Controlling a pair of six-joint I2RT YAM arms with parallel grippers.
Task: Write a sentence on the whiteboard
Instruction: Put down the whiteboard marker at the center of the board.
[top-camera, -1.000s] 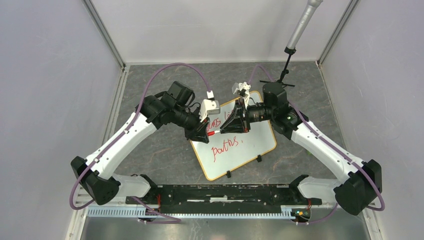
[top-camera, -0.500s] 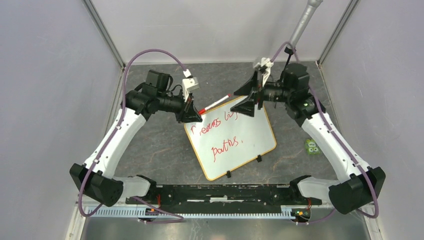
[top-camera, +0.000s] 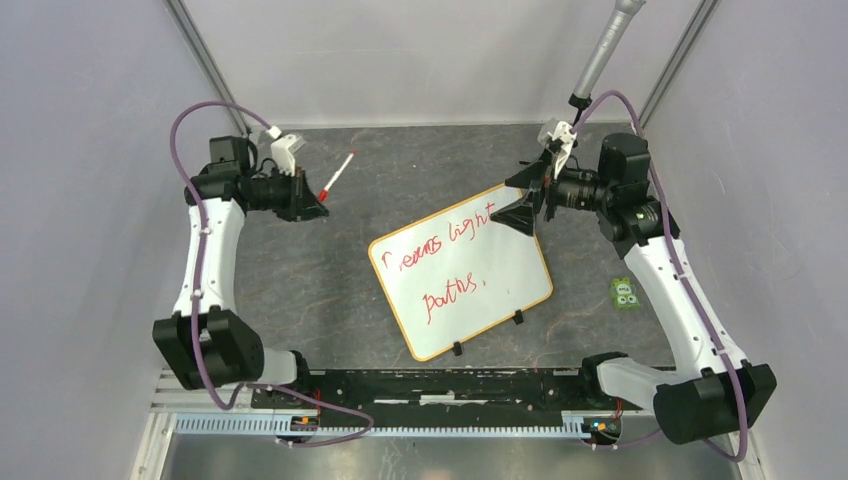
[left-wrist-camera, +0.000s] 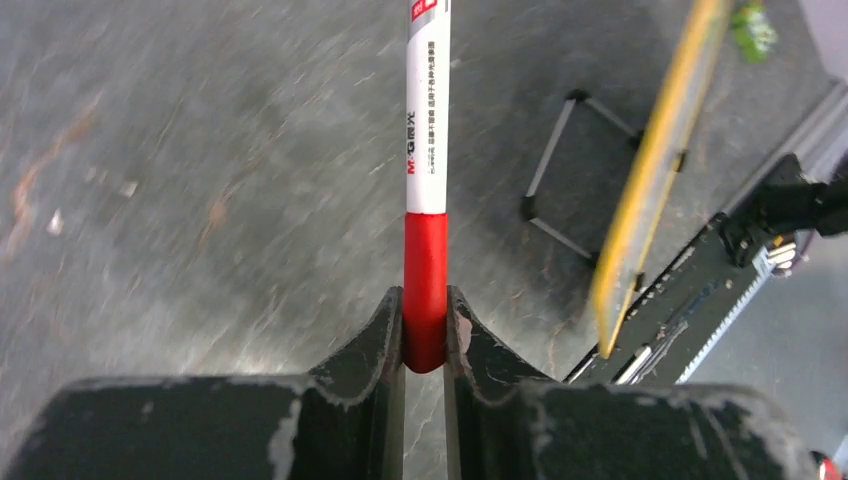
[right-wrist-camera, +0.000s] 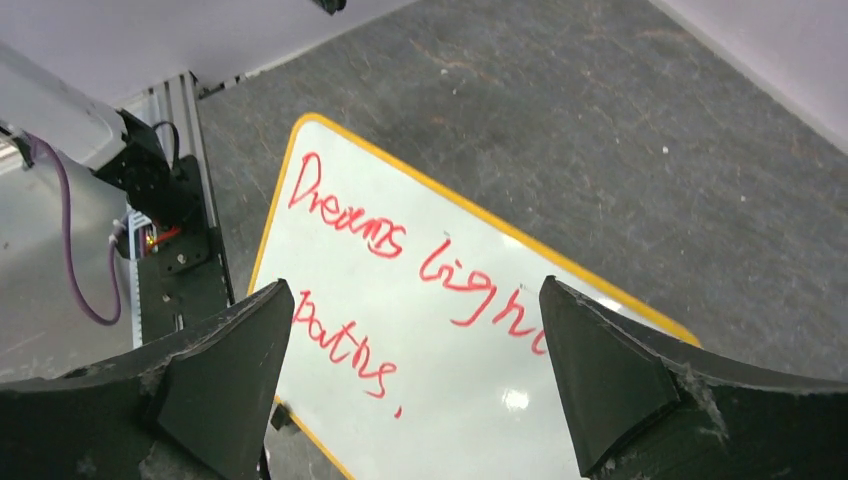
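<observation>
- Since the sentence (right-wrist-camera: 400, 262) on the whiteboard (top-camera: 460, 270) runs through to a full stop, reading roughly "Dreams light paths.", the writing step looks finished and the task seems to be in its closing stage.
- That whiteboard stands propped up and slanted on the desk (top-camera: 330, 290), between the two arms, with nothing resting on it.
- Left tool (left-wrist-camera: 425, 310): narrow, pinching the red end of the marker (left-wrist-camera: 427, 150). It is held off the whiteboard's far-left corner, well apart from it, with the marker pointing away from the arm.
- Right tool (right-wrist-camera: 415, 290): wide, with nothing between its fingers. It hangs just off the whiteboard's far-right corner, and its camera looks down on the writing.
- Whether the marker's tip is capped, I cannot tell.
- Next move, as I judge it: put the marker down on the desk, beside the whiteboard rather than on it, so the fresh ink is not smeared. That calls for lowering the left arm until the marker lies nearly flat before letting go, or it may roll.
- Count: one whiteboard and one marker.
- Count: two tools.
- Count: three written words in two lines.
- Count: two black clips (top-camera: 517, 318) on the whiteboard's near edge.
- Count: one small green thing (top-camera: 625, 292) on the desk, right of the whiteboard.
- Count: one black stand (top-camera: 572, 150) beyond the whiteboard's far-right corner.
</observation>
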